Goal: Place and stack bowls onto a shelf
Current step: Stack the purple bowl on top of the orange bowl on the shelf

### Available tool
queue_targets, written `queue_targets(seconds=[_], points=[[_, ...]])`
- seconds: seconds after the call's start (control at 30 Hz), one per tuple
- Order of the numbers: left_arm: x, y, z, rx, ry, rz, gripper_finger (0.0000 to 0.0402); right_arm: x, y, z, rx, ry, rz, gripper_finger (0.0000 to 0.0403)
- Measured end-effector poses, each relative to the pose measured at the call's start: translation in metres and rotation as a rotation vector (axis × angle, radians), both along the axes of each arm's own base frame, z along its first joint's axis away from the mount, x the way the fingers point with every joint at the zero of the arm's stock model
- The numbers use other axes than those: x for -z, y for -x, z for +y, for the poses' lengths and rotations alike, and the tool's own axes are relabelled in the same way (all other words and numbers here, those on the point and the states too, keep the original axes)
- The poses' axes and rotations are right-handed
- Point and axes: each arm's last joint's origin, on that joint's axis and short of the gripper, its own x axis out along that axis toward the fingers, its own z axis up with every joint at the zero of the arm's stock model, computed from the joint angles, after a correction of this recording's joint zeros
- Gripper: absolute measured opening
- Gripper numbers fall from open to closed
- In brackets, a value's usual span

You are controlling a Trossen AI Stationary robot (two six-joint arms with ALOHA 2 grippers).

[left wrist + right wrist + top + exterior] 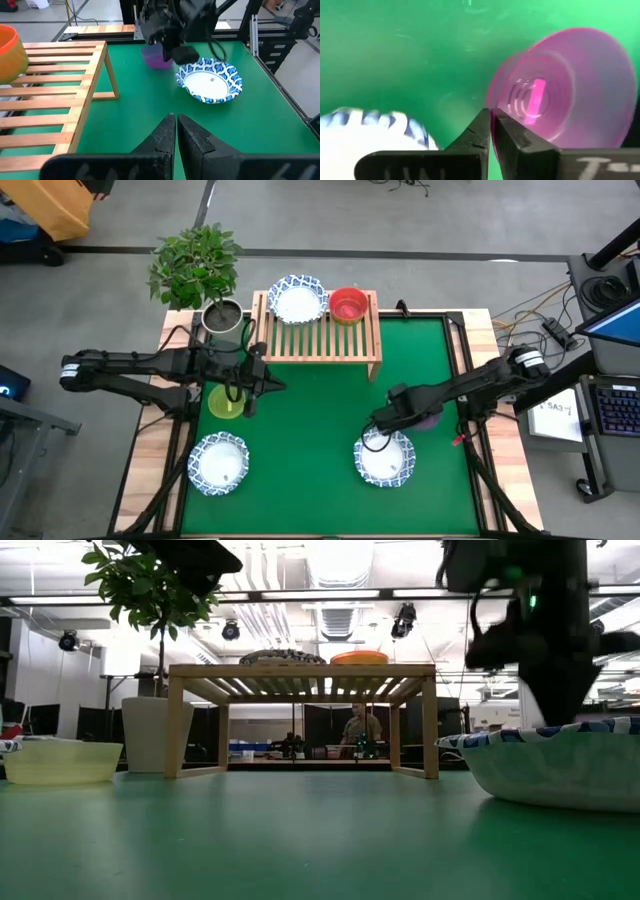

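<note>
Thin purple plastic, that bowl (560, 92) by the right tool (385, 423), so it should be light, a bit springy and slick; pinching its rim looks the safest hold. The tool's fingers are clenched together on the purple bowl's rim and over a blue-patterned bowl (384, 460) on the green worktop (310, 440). That patterned one looks stiffer, best taken at its scalloped edge. The shelf (320, 330) already carries a patterned bowl (297, 299) and a red one (348, 305). The left tool (262, 383), clenched empty, hovers by the yellow bowl (225, 402).
</note>
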Motion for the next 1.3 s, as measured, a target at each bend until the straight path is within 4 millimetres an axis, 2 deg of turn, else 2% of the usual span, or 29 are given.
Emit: queue_targets(seconds=[0.13,0.3,0.43,0.57,0.73,0.87,0.97,1.1,1.3], points=[[-0.002,-0.001,0.0,0.0,0.0,-0.018,0.0,-0.041,0.0,0.0,-0.11,-0.015,-0.068,0.0008],[-0.003,-0.001,0.0,0.0,0.0,-0.036,0.0,-0.11,-0.012,0.0,-0.345,0.057,-0.329,0.0008],[-0.004,-0.002,0.0,0.0,-0.001,-0.044,0.0,-0.164,-0.024,-0.005,-0.563,0.275,-0.541,0.0008],[-0.006,-0.002,0.0,0.001,-0.003,-0.068,0.0,-0.2,-0.037,-0.03,-0.707,0.463,-0.612,0.0008],[-0.007,-0.003,0.0,0.0,-0.002,-0.079,0.0,-0.21,-0.053,-0.085,-0.77,0.569,-0.499,0.0008],[-0.007,-0.002,0.0,-0.005,0.011,-0.078,0.0,-0.209,-0.063,-0.136,-0.802,0.578,-0.423,0.0008],[-0.007,-0.002,0.0,-0.008,0.017,-0.077,0.0,-0.204,-0.072,-0.166,-0.814,0.583,-0.368,0.0008],[-0.007,-0.002,0.0,-0.009,0.019,-0.077,0.0,-0.202,-0.084,-0.188,-0.852,0.578,-0.327,0.0008],[-0.007,-0.002,0.0,-0.009,0.019,-0.077,0.0,-0.195,-0.103,-0.2,-0.891,0.53,-0.257,0.0009]])
